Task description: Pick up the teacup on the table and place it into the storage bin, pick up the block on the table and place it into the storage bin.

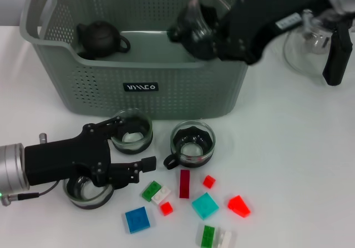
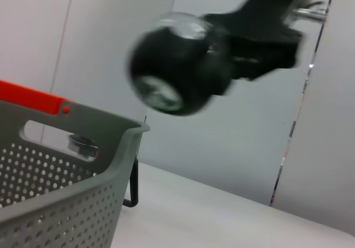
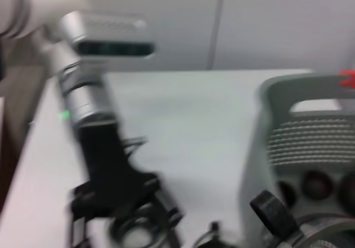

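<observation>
While the right gripper [image 1: 191, 34] pinches a teacup [image 1: 195, 20] near the storage bin's front edge, it has yet to move over the interior; left gripper [image 1: 130, 151], fingers spread, sits nr desk's front-left cups.

Counted: one bin [image 1: 183, 87], with one dark teapot [image 1: 100, 38] inside.

Four in all of the glass teacup kind: one teacup [image 1: 198, 16] aloft near the bin's front edge, three on the desk [image 1: 294, 165], at [image 1: 133, 131], [image 1: 192, 142] and [image 1: 87, 191].

One larger glass vessel [image 1: 304, 49] off beside the bin.

Ten blocks: three bright red [image 1: 166, 208], [image 1: 208, 181], [image 1: 238, 206]; one dark red [image 1: 184, 183]; two green [image 1: 150, 191], [image 1: 208, 236]; two white [image 1: 162, 195], [image 1: 225, 239]; one blue [image 1: 137, 219]; one teal [image 1: 205, 206].
</observation>
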